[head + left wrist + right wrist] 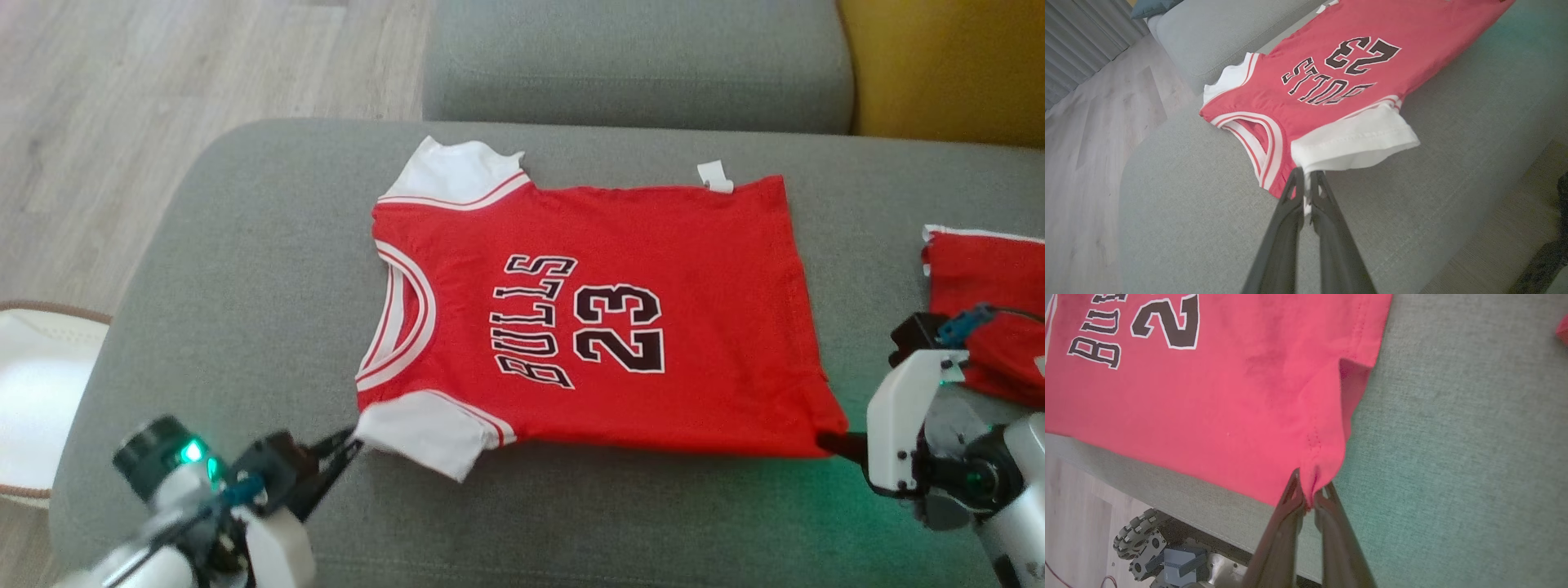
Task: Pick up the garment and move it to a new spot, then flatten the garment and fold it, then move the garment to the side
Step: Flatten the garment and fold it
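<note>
Garment [604, 327] down flat on the grey sofa cushion [245, 286]: a red jersey, print facing up, neckline toward the robot's left, hem toward its right. Left pincer [347, 447] is clamped on the edge of the near white sleeve [424, 433]. In the left wrist view the two dark fingers [1284, 237] meet with white cloth pinched between them. Right pincer [829, 441] has the near hem corner, jaws closed on a small pucker of red fabric, plain in the right wrist view. The jersey's near edge runs fairly straight between the two grips. A second red piece of clothing [988, 278] lies apart on the cushion, far right. Wood floor [122, 98] off to the left.
</note>
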`<state>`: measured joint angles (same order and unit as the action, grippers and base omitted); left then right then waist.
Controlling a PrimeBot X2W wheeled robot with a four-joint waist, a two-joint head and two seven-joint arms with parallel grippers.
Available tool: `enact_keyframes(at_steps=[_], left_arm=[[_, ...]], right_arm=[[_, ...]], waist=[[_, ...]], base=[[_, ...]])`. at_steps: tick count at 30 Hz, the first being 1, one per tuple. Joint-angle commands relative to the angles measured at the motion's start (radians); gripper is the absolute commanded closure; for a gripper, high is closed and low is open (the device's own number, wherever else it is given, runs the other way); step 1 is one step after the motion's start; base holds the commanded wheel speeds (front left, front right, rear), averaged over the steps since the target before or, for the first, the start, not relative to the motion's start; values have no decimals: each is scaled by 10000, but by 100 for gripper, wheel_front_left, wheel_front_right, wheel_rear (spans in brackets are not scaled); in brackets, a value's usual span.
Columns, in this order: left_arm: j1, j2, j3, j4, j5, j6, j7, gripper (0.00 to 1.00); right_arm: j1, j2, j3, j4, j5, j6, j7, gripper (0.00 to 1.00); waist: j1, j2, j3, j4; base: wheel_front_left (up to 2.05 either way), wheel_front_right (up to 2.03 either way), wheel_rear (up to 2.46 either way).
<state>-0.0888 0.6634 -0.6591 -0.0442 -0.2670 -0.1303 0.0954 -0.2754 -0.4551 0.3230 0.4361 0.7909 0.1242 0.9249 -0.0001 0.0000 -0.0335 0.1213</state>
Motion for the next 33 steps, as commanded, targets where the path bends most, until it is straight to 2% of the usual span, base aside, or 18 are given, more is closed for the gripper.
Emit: enact_keyframes(at_steps=[1, 11, 18, 33], left_arm=[[-940, 373, 545, -226, -11, 72, 14, 100], [-2687, 419, 252, 790, -80, 12, -166, 100], [-4037, 379, -555, 1898, -214, 0, -344, 100], [-6641, 86, -2831, 3967, -664, -3, -1054, 100]], right_arm=[[-412, -61, -152, -435, -183, 65, 116, 100], [-1204, 642, -1120, -940, -1296, 65, 883, 100], [-1819, 993, -1323, -891, -1945, 65, 1002, 100], [-3204, 1348, -999, -61, -2724, 65, -140, 100]], waist=[[1, 0, 151, -23], [1, 0, 998, -84], [1, 0, 1526, -141], [1, 0, 2446, -352]], base=[[0, 0, 0], [0, 0, 0], [0, 0, 0], [0, 0, 0]])
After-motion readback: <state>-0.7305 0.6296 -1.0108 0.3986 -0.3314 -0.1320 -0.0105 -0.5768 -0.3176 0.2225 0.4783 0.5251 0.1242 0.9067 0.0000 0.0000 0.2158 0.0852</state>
